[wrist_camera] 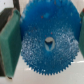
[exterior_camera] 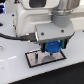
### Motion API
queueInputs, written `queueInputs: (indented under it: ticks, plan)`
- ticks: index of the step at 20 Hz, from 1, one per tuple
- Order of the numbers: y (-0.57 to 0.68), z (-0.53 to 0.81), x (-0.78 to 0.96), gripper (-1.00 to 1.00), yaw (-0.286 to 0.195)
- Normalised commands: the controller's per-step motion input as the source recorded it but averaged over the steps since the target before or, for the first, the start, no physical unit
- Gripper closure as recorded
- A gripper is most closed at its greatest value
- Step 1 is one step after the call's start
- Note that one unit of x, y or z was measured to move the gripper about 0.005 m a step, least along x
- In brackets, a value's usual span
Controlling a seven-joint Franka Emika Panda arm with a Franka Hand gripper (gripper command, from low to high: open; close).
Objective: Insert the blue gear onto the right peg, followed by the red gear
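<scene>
Above the grey black-rimmed plate [exterior_camera: 45,58], the Franka arm reaches steeply down, its gripper [exterior_camera: 53,47] clenched on the blue gear [wrist_camera: 47,42] (green pads [wrist_camera: 9,42] press its toothed rim).

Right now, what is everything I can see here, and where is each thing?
Blue gear: one, bright blue, held between the jaws just above the plate.
Plate: one, grey with a black rim, lying on the table under the gear.
Table: one, white, under everything.
Cable: one, black, on the exterior view's left.
Red gear, pegs: not visible.
Arm: one, white, reaching down from above.
Gripper: one, dark, shut on the gear.
</scene>
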Motion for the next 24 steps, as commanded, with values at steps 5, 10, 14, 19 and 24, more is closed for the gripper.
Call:
queueInputs:
  ticks: [5,10,14,19,24]
  plan:
    - [0.00,-0.16,0.31,1.00,0.000]
    - [0.01,-0.25,0.16,1.00,0.000]
    - [0.08,-0.05,0.04,-1.00,0.000]
    - [0.22,0.29,-0.03,-1.00,0.000]
    - [0.14,0.54,-0.24,-1.00,0.000]
